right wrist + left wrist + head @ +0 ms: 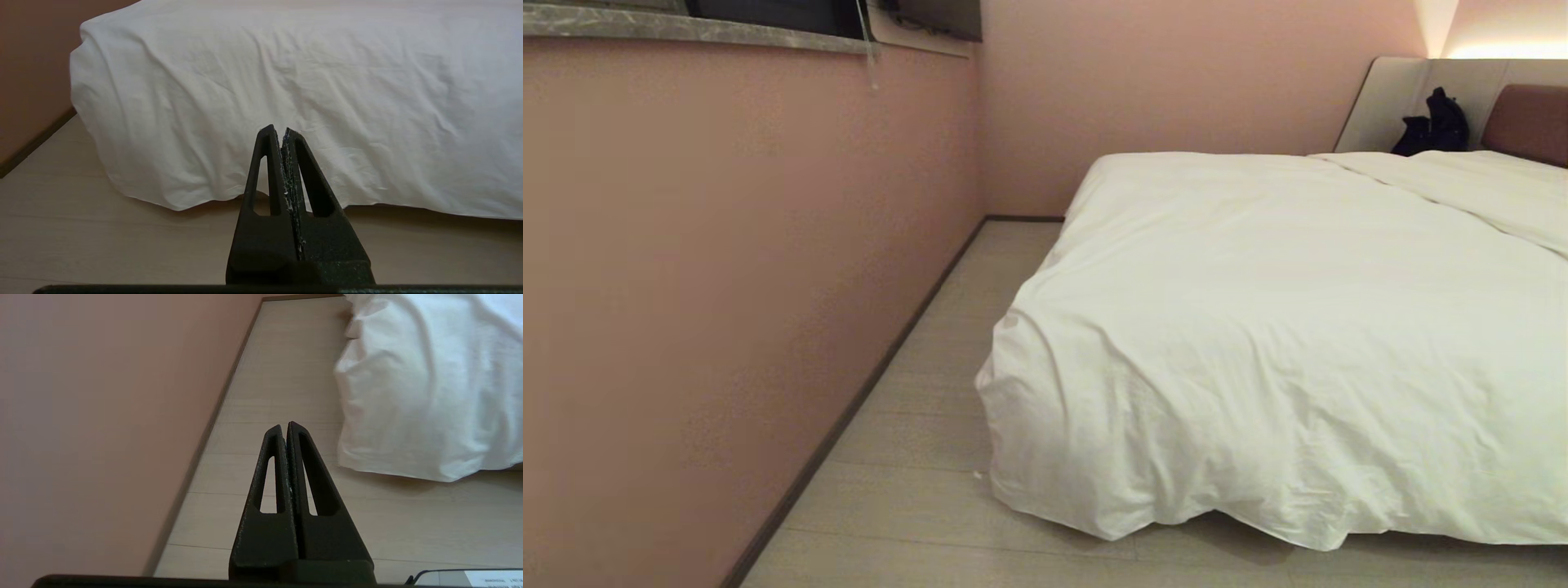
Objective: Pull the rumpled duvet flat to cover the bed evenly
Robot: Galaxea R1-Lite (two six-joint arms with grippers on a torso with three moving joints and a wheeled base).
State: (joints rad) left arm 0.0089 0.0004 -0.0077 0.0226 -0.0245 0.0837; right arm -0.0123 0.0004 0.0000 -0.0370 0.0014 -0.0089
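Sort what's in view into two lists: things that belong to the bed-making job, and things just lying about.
Job:
- duvet, draped over the bed's foot end nearly to the floor
- bed, only its headboard showing
- left gripper, shut, empty
- right gripper, shut, empty

Lying about:
- dark bundle against the grey side panel

Dim warm room; you get glow from wall light at upper right of head view. Duvet brightest, soft shadow beneath hem. Wrist views sharp, no glare.
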